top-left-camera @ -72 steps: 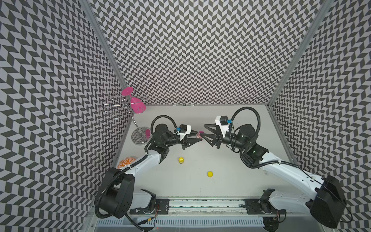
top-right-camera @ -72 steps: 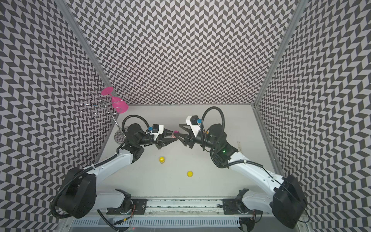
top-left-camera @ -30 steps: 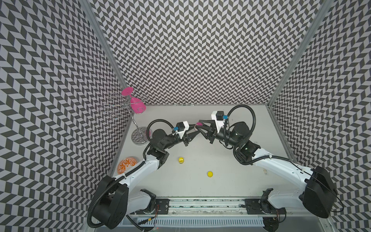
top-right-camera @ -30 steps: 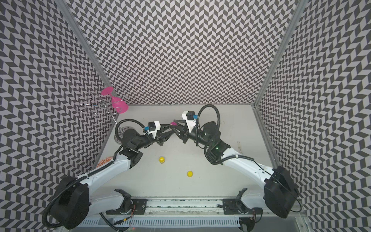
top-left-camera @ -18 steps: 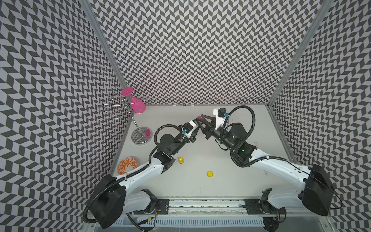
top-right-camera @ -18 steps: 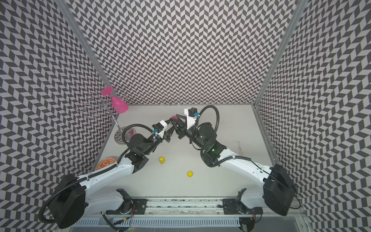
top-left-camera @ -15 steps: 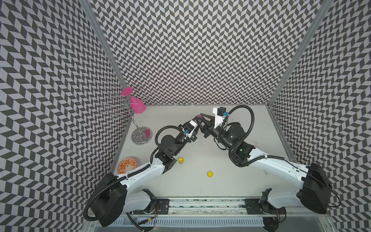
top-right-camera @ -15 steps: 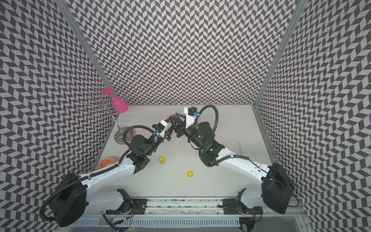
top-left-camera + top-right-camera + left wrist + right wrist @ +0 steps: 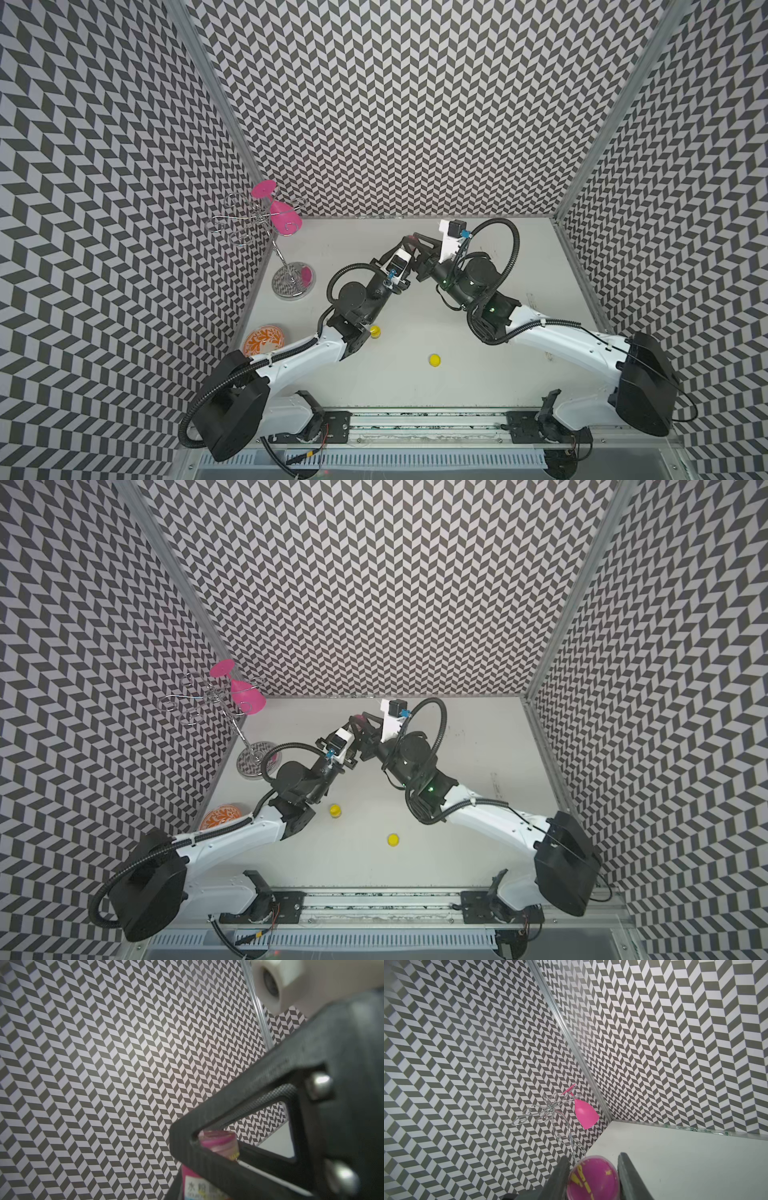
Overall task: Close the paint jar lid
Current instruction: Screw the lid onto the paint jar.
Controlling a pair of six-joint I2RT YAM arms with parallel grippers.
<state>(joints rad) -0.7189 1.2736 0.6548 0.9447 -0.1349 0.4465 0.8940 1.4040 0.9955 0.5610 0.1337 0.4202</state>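
Far centre, the arms are mostly hiding the paint jar (image 9: 409,237). The left gripper (image 9: 407,246) is clamping its body. The right gripper (image 9: 593,1176) is flanking the lid (image 9: 591,1183); I can't tell if it's squeezing.

Chinese characters 水粉 on the paint jar (image 9: 190,1173) white label (image 9: 197,1188).

The pale table (image 9: 540,270) bears a wire rack (image 9: 291,286), an orange dish (image 9: 264,341) and two small yellow pieces (image 9: 434,360).
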